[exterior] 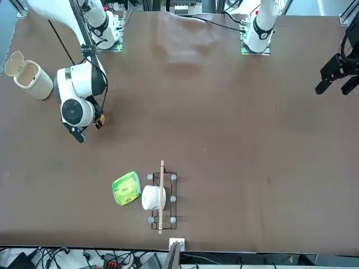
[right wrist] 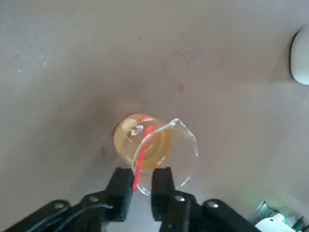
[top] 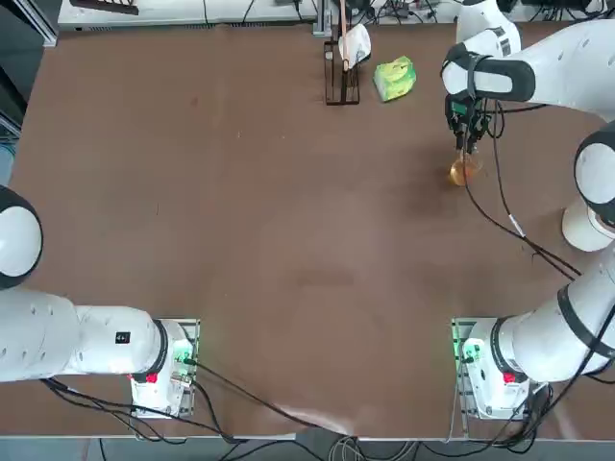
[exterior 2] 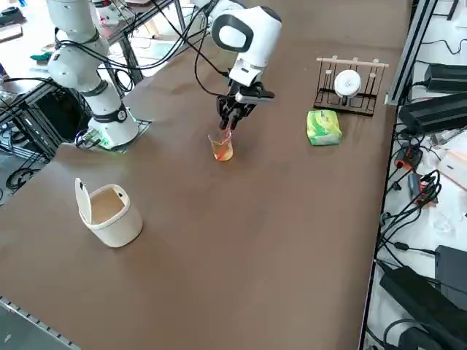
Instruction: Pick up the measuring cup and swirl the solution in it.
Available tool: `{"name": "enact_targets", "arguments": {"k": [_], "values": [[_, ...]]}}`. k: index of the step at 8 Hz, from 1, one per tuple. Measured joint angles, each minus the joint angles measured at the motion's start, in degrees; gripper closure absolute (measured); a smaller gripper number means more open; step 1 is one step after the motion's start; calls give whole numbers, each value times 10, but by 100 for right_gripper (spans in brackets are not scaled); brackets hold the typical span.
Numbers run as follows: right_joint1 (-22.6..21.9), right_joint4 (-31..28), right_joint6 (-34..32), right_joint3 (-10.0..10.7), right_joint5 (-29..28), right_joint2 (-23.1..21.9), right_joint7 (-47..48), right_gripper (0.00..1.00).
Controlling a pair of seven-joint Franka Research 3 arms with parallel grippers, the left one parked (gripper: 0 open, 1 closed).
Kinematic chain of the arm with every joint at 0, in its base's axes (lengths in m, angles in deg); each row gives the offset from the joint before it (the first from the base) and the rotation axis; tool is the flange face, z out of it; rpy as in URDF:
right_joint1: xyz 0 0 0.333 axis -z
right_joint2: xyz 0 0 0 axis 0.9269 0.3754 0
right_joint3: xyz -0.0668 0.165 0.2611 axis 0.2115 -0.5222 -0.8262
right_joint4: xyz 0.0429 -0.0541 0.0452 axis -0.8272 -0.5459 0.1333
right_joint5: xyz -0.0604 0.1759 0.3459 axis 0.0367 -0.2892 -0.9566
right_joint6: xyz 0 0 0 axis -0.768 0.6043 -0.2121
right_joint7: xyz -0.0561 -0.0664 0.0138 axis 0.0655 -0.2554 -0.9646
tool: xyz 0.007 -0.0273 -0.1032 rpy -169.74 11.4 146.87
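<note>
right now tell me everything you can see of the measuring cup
The measuring cup is a small clear glass beaker with a pour spout and printed markings on its wall. It stands upright on the brown table, part filled with orange-amber solution. The right hand sits above it, its fingers pinching the rim, one inside and one outside. A thin red streak shows from the rim down into the solution. A green packet lies apart.

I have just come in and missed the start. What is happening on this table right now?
The right gripper points down over the measuring cup, its fingers closed on the rim. The cup stands on the table with the orange solution inside, not yet lifted. A white cup stands apart.
</note>
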Motion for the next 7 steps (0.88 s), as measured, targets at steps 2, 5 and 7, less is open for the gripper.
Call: {"name": "enact_targets", "arguments": {"k": [2, 5, 7], "values": [[0, 2, 2, 0, 0, -1, 0, 96], [0, 10, 3, 0, 1, -4, -27, 98], [0, 10, 0, -1, -3, -15, -120, 98]]}}
